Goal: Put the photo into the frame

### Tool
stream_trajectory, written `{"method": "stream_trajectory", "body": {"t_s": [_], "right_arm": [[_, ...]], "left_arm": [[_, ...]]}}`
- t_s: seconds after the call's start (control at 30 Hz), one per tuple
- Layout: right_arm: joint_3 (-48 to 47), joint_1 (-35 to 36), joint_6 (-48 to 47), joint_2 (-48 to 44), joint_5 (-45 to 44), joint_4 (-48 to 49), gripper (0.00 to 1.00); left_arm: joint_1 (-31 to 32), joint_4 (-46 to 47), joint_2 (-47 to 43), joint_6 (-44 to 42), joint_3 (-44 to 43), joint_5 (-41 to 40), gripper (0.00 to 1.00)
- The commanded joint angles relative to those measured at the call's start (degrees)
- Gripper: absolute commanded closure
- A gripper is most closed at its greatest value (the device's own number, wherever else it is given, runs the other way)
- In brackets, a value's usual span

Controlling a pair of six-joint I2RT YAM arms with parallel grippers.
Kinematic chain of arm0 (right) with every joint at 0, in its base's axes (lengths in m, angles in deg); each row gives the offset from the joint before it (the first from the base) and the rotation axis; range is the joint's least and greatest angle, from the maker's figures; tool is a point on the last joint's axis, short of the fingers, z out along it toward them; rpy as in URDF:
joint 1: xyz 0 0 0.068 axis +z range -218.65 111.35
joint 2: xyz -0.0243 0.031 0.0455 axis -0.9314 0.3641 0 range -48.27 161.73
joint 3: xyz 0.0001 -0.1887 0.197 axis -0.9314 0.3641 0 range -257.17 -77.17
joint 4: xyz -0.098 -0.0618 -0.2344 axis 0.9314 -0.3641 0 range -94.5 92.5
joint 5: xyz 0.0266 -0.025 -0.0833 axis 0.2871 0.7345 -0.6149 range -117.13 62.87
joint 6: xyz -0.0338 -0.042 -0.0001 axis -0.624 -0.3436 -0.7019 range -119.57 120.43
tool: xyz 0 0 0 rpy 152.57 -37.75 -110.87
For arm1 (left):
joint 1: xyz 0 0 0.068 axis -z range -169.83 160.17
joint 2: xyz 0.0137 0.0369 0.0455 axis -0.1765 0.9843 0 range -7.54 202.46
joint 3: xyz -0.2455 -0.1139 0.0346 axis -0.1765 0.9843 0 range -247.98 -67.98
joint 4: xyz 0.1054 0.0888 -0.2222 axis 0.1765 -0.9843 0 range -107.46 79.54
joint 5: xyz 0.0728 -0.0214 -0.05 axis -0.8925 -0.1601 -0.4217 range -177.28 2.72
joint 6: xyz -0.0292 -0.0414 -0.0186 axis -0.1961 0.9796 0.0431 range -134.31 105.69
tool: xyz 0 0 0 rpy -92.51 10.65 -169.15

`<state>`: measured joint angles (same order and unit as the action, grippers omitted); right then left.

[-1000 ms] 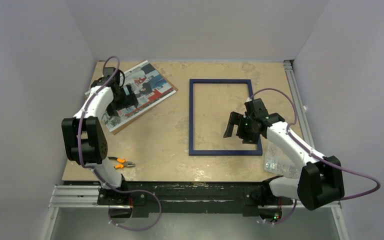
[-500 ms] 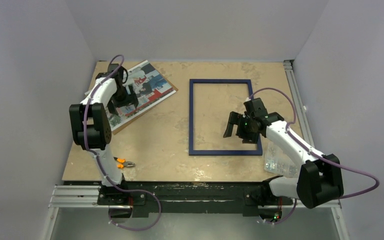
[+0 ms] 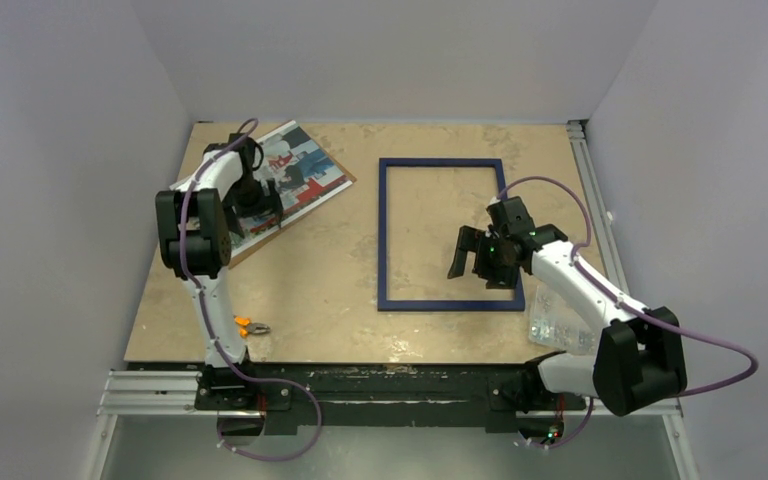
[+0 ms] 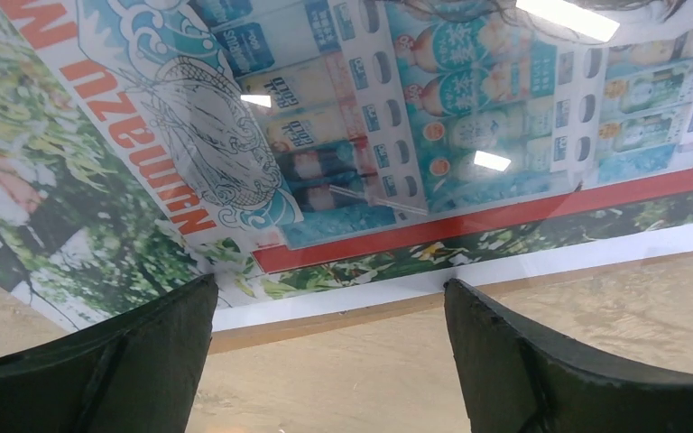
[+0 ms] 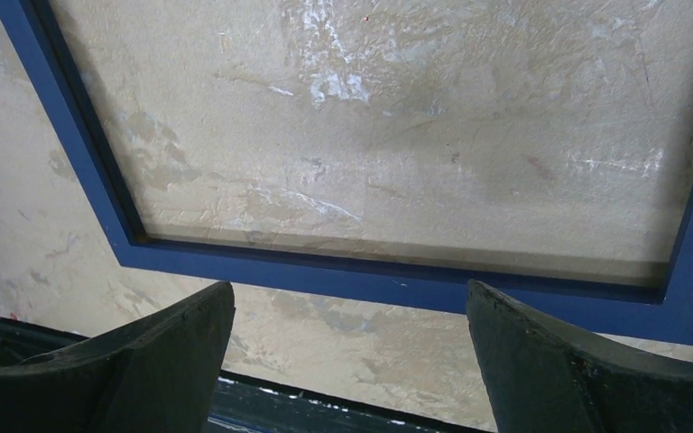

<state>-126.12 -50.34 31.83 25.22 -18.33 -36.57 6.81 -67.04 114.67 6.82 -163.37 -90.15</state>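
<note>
Presently the left end effector (image 3: 255,205), released, has advanced over the photo (image 3: 305,170), which lies flat left of the frame (image 3: 383,230), well apart. The right end effector (image 3: 480,258), also released, waits above the frame's near rail. Pickup seems imminent; insertion not begun.

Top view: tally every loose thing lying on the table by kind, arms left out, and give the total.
photo: 1
frame: 1
backing board, under the photo: 1
pliers, orange-handled: 1
clear plastic box: 1
Total: 5
</note>
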Motion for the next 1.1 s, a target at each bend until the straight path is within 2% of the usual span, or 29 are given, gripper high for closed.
{"method": "stream_trajectory", "body": {"t_s": [0.0, 0.2, 0.63, 0.73, 0.83, 0.93, 1.07], "right_arm": [[-1.43, -0.20, -1.68, -1.72, 0.55, -1.30, 0.01], [-0.89, -0.17, -1.90, -2.43, 0.91, -1.71, 0.01], [-1.21, -0.18, -1.31, -2.57, 2.37, -1.13, 0.02], [-1.53, -0.15, -0.85, -2.24, 3.21, -0.47, 0.02], [-2.11, -0.07, -0.10, -1.62, 4.79, 1.26, 0.02], [-3.88, 0.74, 0.93, 0.12, 6.18, 3.03, 0.02], [-8.74, 3.93, 2.30, 4.64, 6.67, 4.99, 0.02]], "left_arm": [[-0.12, -3.39, 1.98, -2.29, -3.04, 1.85, 0.06], [1.93, -6.08, 5.43, -4.10, -5.27, 4.46, 0.02], [7.20, -13.00, 6.17, -8.71, -8.50, -2.67, 0.00], [8.75, -12.37, 3.11, -8.78, -7.19, -4.71, 0.00], [9.45, -10.40, -1.80, -8.82, -5.11, -2.72, 0.00], [9.68, -7.63, -7.70, -9.23, -2.41, 1.63, 0.00], [9.68, -0.86, -17.54, -9.65, 4.11, 11.34, 0.00]]}}
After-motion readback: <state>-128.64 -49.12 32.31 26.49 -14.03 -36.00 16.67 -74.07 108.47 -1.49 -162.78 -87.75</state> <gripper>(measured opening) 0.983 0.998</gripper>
